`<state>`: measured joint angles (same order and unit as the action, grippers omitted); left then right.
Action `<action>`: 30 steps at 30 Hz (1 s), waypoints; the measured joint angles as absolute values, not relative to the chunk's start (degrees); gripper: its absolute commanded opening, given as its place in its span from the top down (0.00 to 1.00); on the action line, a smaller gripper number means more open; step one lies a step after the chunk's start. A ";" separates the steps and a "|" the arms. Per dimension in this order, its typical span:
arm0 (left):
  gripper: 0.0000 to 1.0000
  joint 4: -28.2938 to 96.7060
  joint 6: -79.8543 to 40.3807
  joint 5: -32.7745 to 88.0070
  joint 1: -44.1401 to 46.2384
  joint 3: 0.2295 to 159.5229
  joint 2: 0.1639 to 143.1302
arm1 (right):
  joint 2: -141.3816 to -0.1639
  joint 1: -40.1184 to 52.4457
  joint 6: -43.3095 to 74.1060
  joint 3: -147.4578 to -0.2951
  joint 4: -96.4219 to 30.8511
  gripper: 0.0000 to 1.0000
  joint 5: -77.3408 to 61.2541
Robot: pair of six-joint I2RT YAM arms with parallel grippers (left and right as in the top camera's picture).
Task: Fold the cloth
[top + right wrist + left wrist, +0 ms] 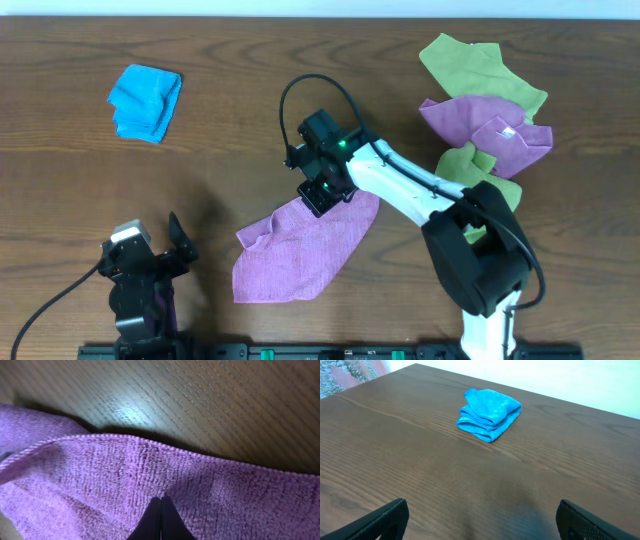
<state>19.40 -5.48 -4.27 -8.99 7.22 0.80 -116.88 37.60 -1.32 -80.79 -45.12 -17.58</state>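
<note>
Dark wood-grain worktop (250,60) with five bits of cloth on it by my count. One blue cloth (146,101) sits folded into a small bundle near the far-left corner, on its own. The left wrist cam is looking right at it.

One purple cloth (300,250) lies spread out around the middle, reaching toward the near edge, with its left corner a bit rumpled. That's the one being worked on.

Over by the far-right corner there's a heap. It has a green cloth (470,65) nearest the far edge and a second purple cloth (480,125) overlapping it. Another green piece (470,165) pokes out below that. I can't tell if the two green parts are really separate cloths.

The right end effector (325,190) is down on the far corner of the spread purple cloth. In its wrist cam the fingertips (161,520) are pinched tight together with purple fabric against them, so it looks clamped on that edge.

The left end effector (165,255) is parked near the near-left corner, well apart from everything. Its fingers (380,520) are spread wide and there's nothing between them.
</note>
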 measured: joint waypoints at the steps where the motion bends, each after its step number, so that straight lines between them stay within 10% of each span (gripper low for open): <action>1: 0.05 19.40 -5.48 -4.27 -8.99 7.22 0.80 | -117.16 37.60 -1.32 -80.79 -45.10 0.99 -17.58; 30: 0.05 19.40 -5.48 -4.27 -8.99 7.22 0.80 | -121.91 33.78 2.70 -80.84 -25.54 0.99 -12.62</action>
